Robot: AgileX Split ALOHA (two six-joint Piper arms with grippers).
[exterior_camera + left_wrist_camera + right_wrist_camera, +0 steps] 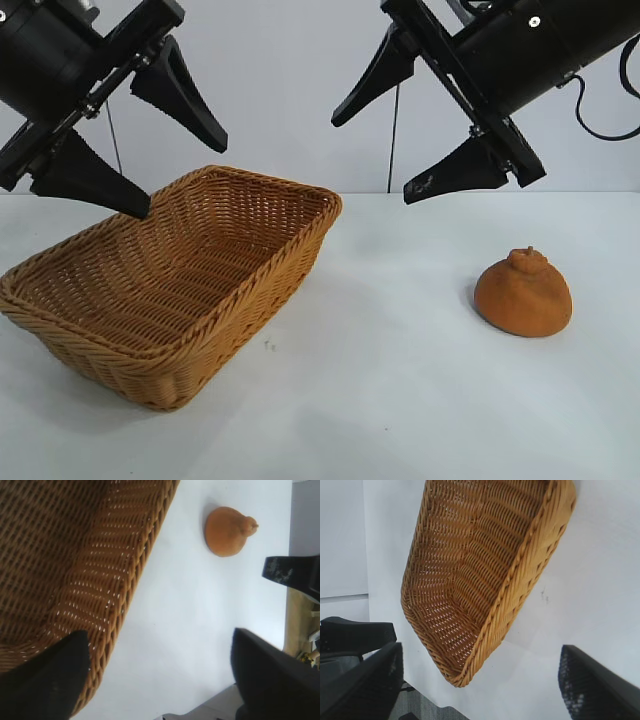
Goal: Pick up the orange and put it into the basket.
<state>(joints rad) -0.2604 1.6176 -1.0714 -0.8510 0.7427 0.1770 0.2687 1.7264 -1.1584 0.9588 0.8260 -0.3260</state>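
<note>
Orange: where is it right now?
Exterior view: the orange sits on the white table at the right, apart from the basket, below the open right gripper.

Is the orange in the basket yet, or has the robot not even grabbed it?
Nothing looks done yet. The orange sits on the white table, apart from the basket, which holds nothing. Nothing is in hand: the left gripper hangs open above the basket, and the right gripper hangs open in the air, above and beside the orange. Still left: grabbing the orange, carrying it over, dropping it in.
</note>
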